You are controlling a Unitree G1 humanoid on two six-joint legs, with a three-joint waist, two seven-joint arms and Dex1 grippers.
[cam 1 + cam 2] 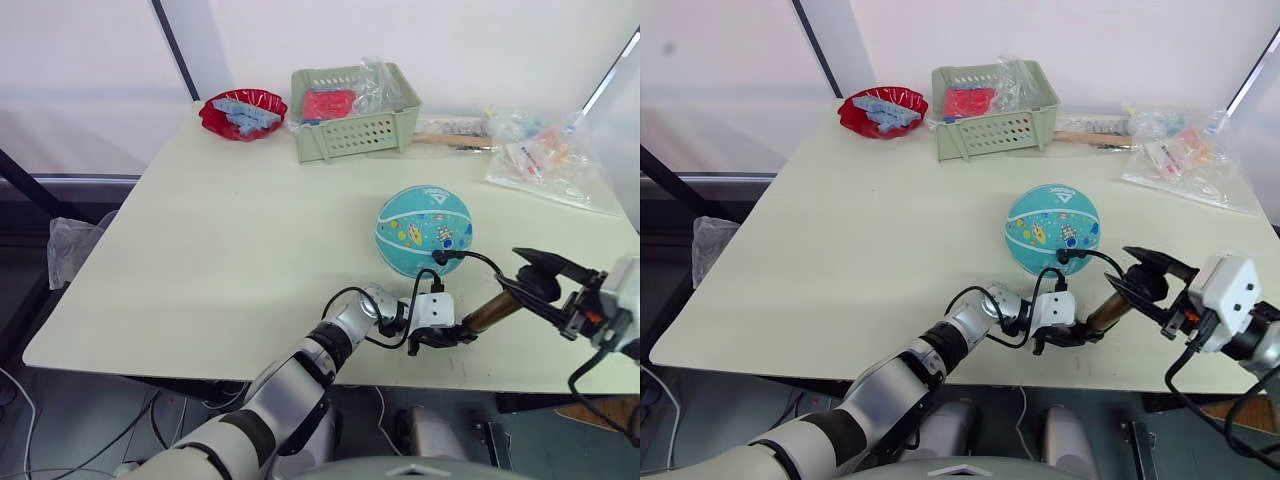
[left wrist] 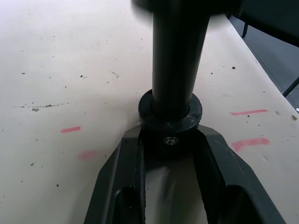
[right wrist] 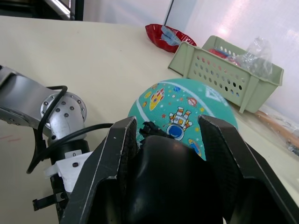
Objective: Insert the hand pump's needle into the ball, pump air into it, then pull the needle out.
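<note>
- Left gripper point(image 1: 452, 338): low over the near edge of the table point(image 1: 200, 260). Its two black fingers point(image 2: 122, 172) pinch the black bottom cap of the hand pump point(image 1: 492, 311) from both sides; the cap sits between the fingertips, touching both, and the table surface lies just beyond them.
- Right gripper point(image 1: 548, 278): beside the table's near right corner. Its fingers point(image 3: 117, 158) close on the pump's black handle, which sits between them, close against both.
- Hand pump: the bronze-gold cylinder runs tilted from the left fingertips up to the right fingertips, bridging the two grippers.
- Hose point(image 1: 478, 258): a thin black line that arches from the pump toward the ball point(image 1: 423, 230), ending at a small black fitting against the ball's near side. From the right wrist, this fitting shows just past the left-hand finger, touching the ball's skin.
- Needle point(image 1: 440, 258): the metal pin itself is too small to make out; whether it is inside the ball cannot be told.
- Ball: teal with cartoon prints, resting on the table just beyond both pairs of fingertips, apart from the fingers themselves.
- Far side of the table, well beyond the fingers: a green basket point(image 1: 355, 112) holding a red item, a red bowl point(image 1: 243, 112) of blue pieces beside it, and clear plastic bags point(image 1: 545, 155) near the far right corner.
</note>
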